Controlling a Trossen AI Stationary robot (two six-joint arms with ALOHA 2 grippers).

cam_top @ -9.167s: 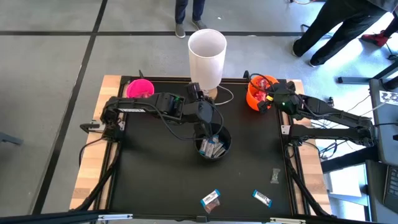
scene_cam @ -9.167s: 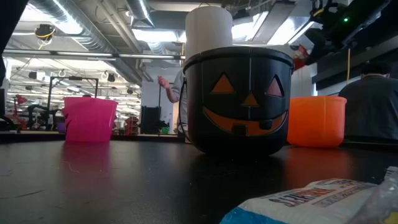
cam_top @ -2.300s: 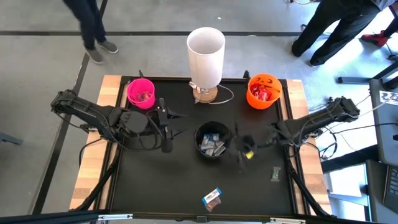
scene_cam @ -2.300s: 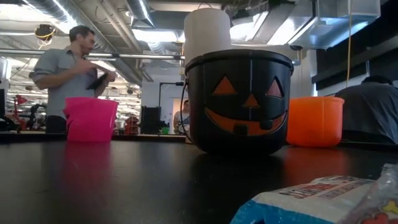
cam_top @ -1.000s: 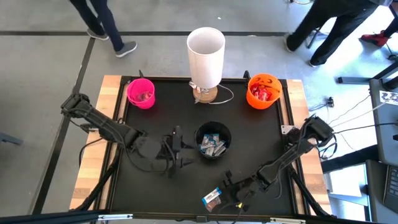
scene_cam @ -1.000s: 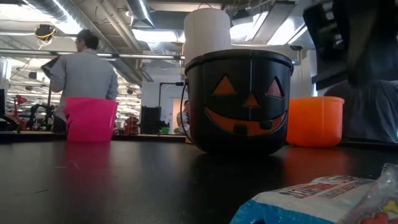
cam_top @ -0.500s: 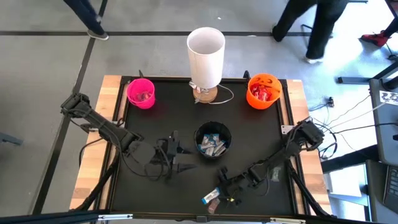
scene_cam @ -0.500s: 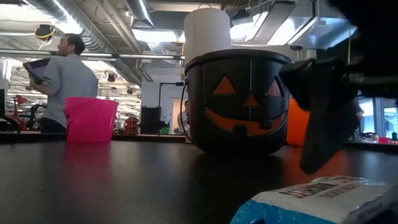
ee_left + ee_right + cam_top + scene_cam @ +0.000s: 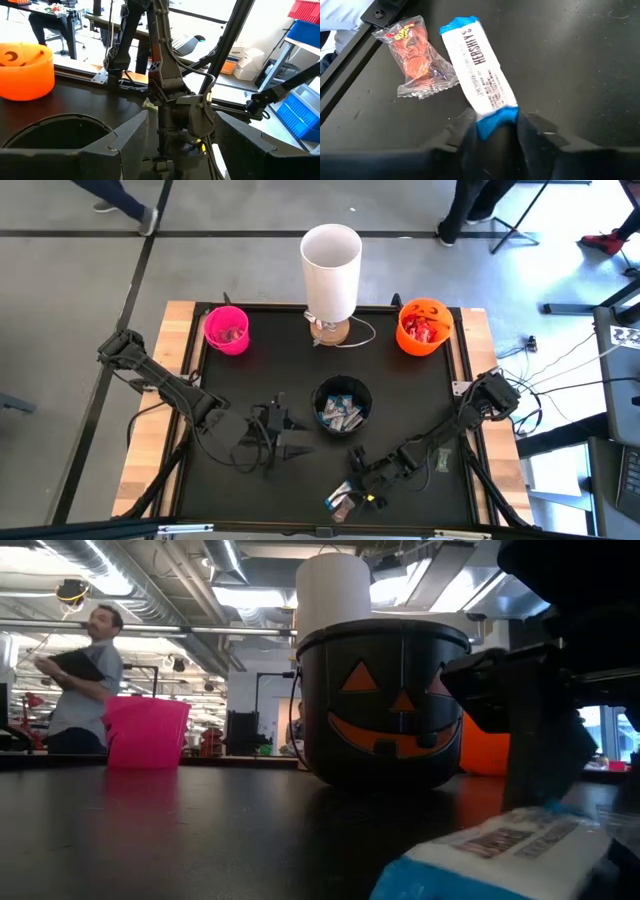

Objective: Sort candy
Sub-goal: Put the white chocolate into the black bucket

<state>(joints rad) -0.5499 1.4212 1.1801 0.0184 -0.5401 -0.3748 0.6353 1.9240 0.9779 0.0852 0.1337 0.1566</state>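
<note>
1. I had the right claw down at the near edge of the desk, its fingers clamped on the blue end of the bar. I took the bar by its end because that was the part pointing at the claw, and a narrow crimped end gives both fingers something to bite.

2. The bar lay flat on the desk, stretching away from the claw. The low view showed its near end tilted up a little, which I judged to be the grip starting to lift it.

3. Just beside the bar, touching or nearly so, lay a clear packet with red sweets in it. I kept the claw off it so that only one piece would come up; mixing kinds would spoil the sort.

4. Beyond the claw stood the black bucket, already holding bars of the same blue-and-silver kind, so I judged that to be where this one belonged. The orange bucket and the pink cup stood farther off, well apart from each other, each for its own kind.

5. A greyish sweet lay behind the claw, next to the right arm, not yet sorted.

6. The left claw hovered spread and empty beside the black bucket, parked clear of the right arm's path.
</note>
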